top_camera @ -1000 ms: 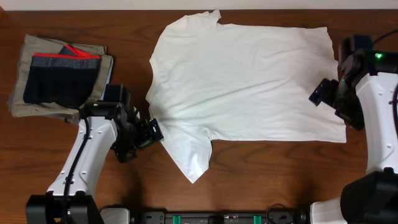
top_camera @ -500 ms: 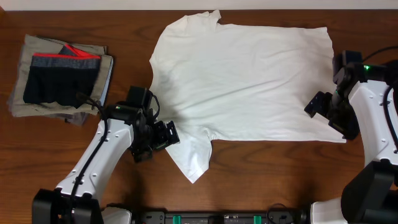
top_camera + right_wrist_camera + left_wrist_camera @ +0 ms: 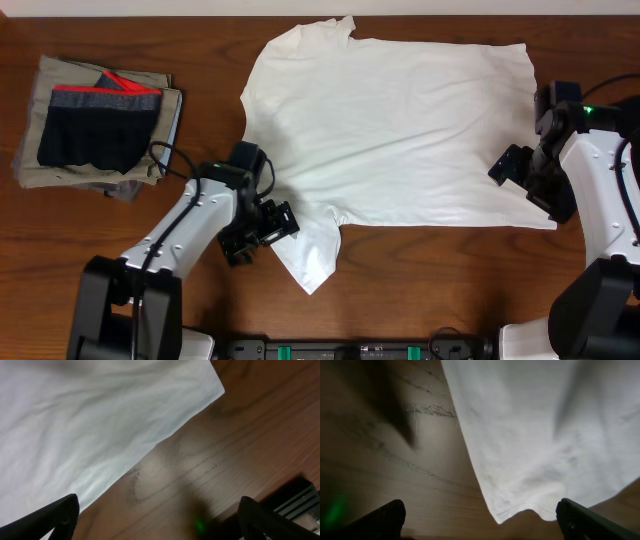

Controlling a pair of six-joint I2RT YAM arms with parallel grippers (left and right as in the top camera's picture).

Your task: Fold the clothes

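Swinging in from the table's left side over the past sec., the left gripper [image 3: 278, 224] now hangs at the lower sleeve [image 3: 312, 255] of the white T-shirt [image 3: 400, 110]. The right gripper [image 3: 508, 168] shifted only slightly inward, then held. Shirt lies spread flat across the middle of the wooden table [image 3: 440, 290], neck to the robot's left, hem edge [image 3: 540, 140] to the right, 2nd sleeve toward the far side. Both claws gape fully w/ nothing in either. Left wrist view shows sleeve cloth & its stitched cuff between the spread fingertips, not gripped; right wrist view shows the hem's corner & bare wood between its tips. Off to the left sits a stack [image 3: 95, 125] of folded khaki pieces w/ dark shorts on top, well apart from the shirt. Step in hand, by the look of it: lining up for the 1st fold, no crease made yet. Next move prob. calls for the left claw to drop onto the sleeve, pinch the thin cloth w/o dragging wrinkles, then carry it inward over the body while the right takes or pins the hem.
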